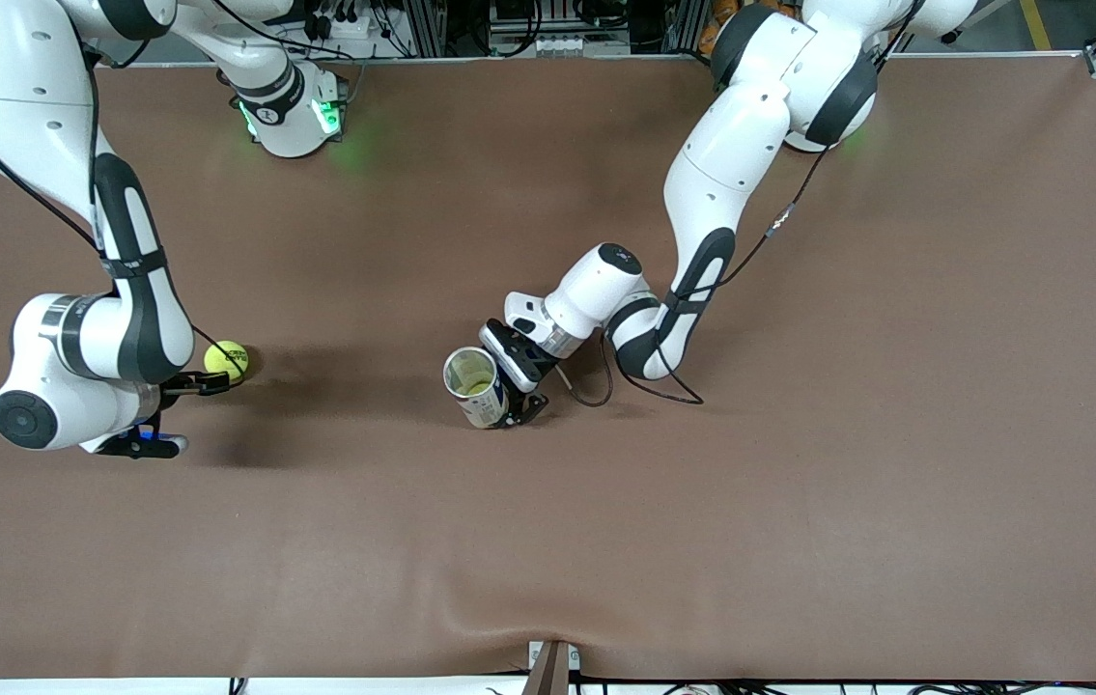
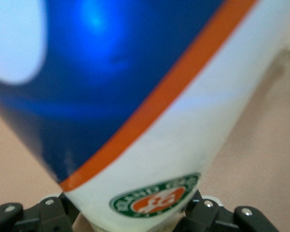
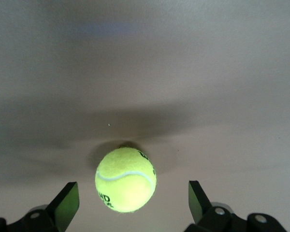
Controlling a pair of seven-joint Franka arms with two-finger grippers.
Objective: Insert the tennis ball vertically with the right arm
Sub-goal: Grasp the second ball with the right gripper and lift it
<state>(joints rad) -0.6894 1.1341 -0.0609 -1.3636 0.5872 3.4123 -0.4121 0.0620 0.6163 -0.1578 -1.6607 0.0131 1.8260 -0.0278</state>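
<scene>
The tennis ball (image 1: 226, 359) lies on the brown surface (image 1: 799, 502) toward the right arm's end, not yet picked up. The right gripper (image 1: 210, 382) is low over the surface just beside the ball, its jaws spread wide; in the right wrist view the ball (image 3: 126, 180) sits between the two fingers (image 3: 65, 203) with space on either side, touching neither.

Near the middle of the surface, the left gripper (image 1: 517, 382) is closed on a can (image 1: 474, 387), holding it tilted with its open mouth turned up toward the front camera. The left wrist view is filled by the can's blue, orange and white wall (image 2: 150, 121). Something pale yellow-green shows inside the mouth, possibly another ball, though it is hard to be sure from this angle.

The step in hand looks like the approach to grasp. Next, the right gripper would need to ease forward until the ball is centred between the fingers, close on it, lift, and carry it over the can's mouth. For a drop straight down, the can probably has to stand upright first.
</scene>
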